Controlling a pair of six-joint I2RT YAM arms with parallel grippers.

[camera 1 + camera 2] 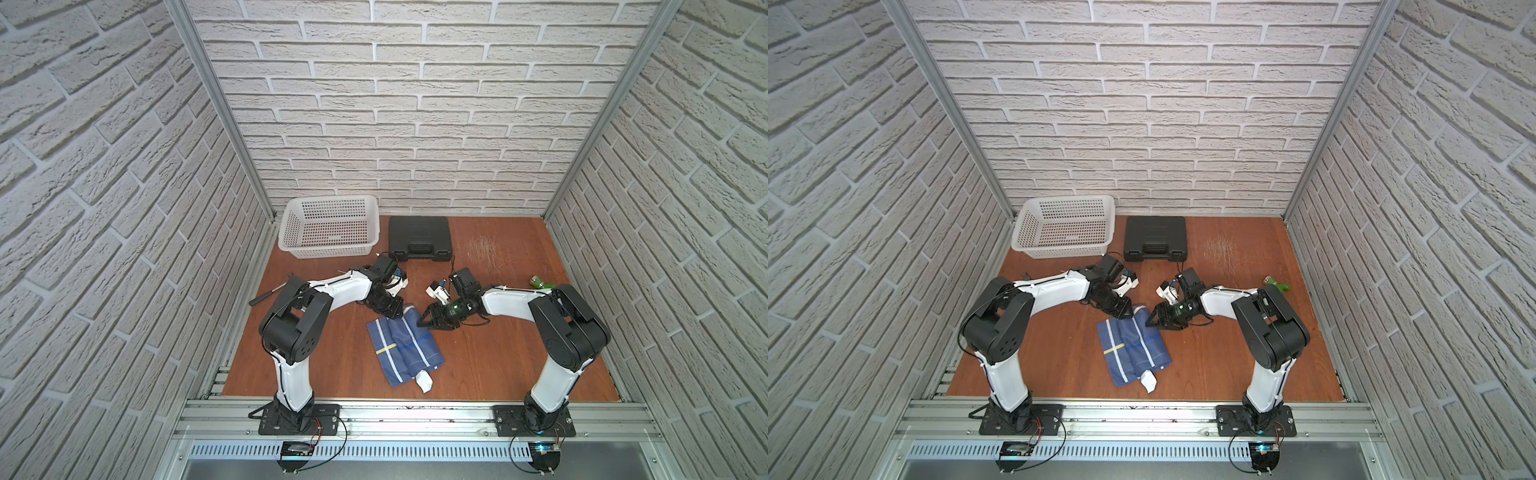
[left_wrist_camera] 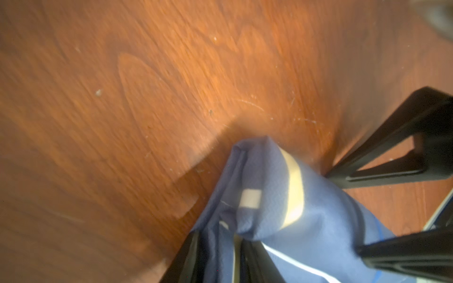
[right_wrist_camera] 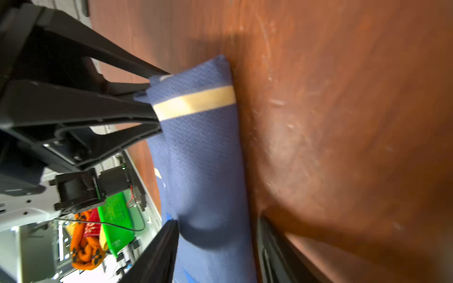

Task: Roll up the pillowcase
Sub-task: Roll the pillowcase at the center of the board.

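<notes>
Pillowcase [image 1: 405, 349] lies on the counter [image 1: 498, 353], with one end right at both sets of jaws and the rest trailing away from them toward the arm bases. I read the left gripper [image 1: 395, 315] as clamped on the cloth. In its wrist view navy fabric runs up between its two fingers [image 2: 186, 257], and from the other wrist its tips converge on the end of the roll beside a pale yellow stripe [image 3: 196, 103]. That grip, I judge, pins the end so the turns cannot slacken.

The right gripper [image 1: 422, 323] has its jaws apart, straddling the roll. One finger [image 3: 157, 252] touches and dents the side, while the other stands just beside the cloth without squeezing. I take it as placed for a fresh bite to turn the roll further.

The cloth is navy with thin white lines and a yellow line [image 1: 388, 347] crossing them. Nearest the jaws it is a plump tube. On the left gripper's side a flat strip looks not yet rolled in, and lengthwise ridges show beside it. A small white tag [image 1: 424, 380] sticks out at the end farthest from the jaws. I'd call the rolling well along but not finished.
</notes>
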